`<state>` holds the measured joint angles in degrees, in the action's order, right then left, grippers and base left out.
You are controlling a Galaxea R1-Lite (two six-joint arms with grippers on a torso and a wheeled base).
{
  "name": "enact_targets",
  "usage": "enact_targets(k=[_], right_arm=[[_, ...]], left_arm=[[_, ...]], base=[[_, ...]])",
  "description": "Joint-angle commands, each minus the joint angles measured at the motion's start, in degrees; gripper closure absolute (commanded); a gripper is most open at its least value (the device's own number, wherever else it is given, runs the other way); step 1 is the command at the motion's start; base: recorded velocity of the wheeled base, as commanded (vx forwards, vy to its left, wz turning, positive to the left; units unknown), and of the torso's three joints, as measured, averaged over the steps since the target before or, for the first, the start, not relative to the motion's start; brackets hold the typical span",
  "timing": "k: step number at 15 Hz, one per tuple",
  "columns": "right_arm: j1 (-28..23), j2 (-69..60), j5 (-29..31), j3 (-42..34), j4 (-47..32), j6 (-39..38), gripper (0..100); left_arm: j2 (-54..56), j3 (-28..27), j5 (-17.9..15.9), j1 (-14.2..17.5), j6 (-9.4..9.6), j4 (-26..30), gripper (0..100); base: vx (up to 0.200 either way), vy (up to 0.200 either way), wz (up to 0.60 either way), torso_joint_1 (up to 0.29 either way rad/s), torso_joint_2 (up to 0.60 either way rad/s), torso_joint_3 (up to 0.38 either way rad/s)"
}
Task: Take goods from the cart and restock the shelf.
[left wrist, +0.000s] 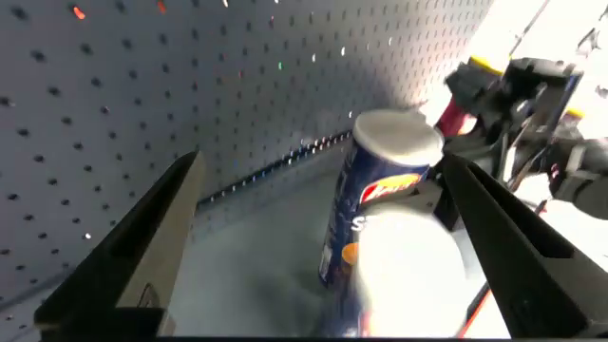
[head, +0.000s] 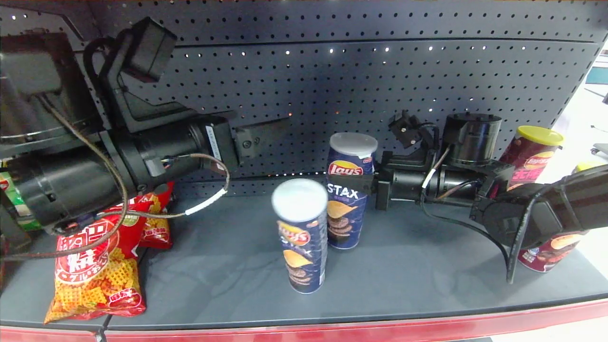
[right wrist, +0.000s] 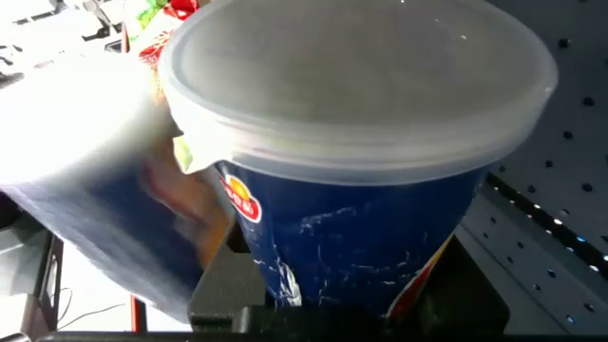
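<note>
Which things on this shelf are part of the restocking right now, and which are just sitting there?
In the job: rear blue can, in the right gripper; front blue can; shelf.
Lying about: red snack bags; dark red cans; green pack.

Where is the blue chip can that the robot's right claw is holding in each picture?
Head view: the held blue can stands in the centre, behind the other blue can, with the right gripper clamped on it.
Left wrist view: it stands upright just beyond the other can's blurred white lid.
Right wrist view: its blue body and clear lid sit close up.
Shared landmark: the pegboard wall behind it.
</note>
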<state>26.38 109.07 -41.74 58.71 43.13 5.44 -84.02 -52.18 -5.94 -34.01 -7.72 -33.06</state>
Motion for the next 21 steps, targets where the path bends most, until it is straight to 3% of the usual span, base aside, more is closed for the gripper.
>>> enact_targets(k=[1,4,9,12,13,14,15,16,17,18,19,21], right_arm=[[-0.01,-0.61,-0.10,0.00,0.02,0.01,100],[-0.19,-0.70,-0.10,0.09,0.02,0.01,100],[-0.19,-0.70,-0.10,0.18,0.02,0.01,100],[-0.36,-0.96,-0.10,0.09,0.02,0.01,100],[-0.36,-0.96,-0.10,0.09,0.02,0.01,100],[-0.45,-0.96,-0.10,0.35,0.02,0.01,100],[-0.54,-0.96,-0.18,0.35,0.02,0.01,100],[-0.63,-1.14,-0.18,0.26,0.02,0.01,100],[-0.72,-1.32,-0.36,0.26,0.02,0.01,100],[-0.63,-1.32,-0.36,0.53,0.02,0.01,100],[-0.63,-1.23,-0.45,0.79,0.02,0.01,100],[-0.72,-1.23,-0.45,0.70,0.02,0.01,100]], left_arm=[[2.10,0.06,1.01,0.26,-0.11,0.01,0],[4.21,0.06,4.35,0.70,-0.55,0.37,0],[8.26,0.67,5.41,7.29,-0.81,0.89,0],[12.47,1.55,7.26,13.18,-0.72,2.04,0],[12.56,1.55,7.34,13.36,-0.72,2.04,0],[15.73,3.84,14.02,15.73,3.32,0.81,0],[17.84,9.72,16.48,15.12,6.57,-2.36,0],[18.98,15.61,17.63,13.45,9.39,-6.40,0],[19.68,20.18,22.02,10.02,13.43,-12.38,0],[19.68,19.13,25.10,6.06,14.57,-14.66,0],[20.21,17.72,25.71,3.87,14.75,-14.49,0],[25.04,20.54,22.72,2.20,14.22,-11.50,0]], base=[[0.000,0.000,0.00,0.000,0.00,0.000],[0.000,0.000,0.00,0.000,0.00,0.000],[0.000,0.000,0.00,0.000,0.00,0.000],[0.000,0.000,0.00,0.000,0.00,0.000],[0.000,0.000,0.00,0.000,0.00,0.000],[0.000,0.000,0.00,0.000,0.00,0.000],[0.000,0.000,0.00,0.000,0.00,0.000],[0.000,0.000,0.00,0.000,0.00,0.000],[0.000,0.000,0.00,0.000,0.00,0.000],[0.000,0.000,0.00,0.000,0.00,0.000],[0.000,0.000,0.00,0.000,0.00,0.000],[0.000,0.000,0.00,0.000,0.00,0.000]])
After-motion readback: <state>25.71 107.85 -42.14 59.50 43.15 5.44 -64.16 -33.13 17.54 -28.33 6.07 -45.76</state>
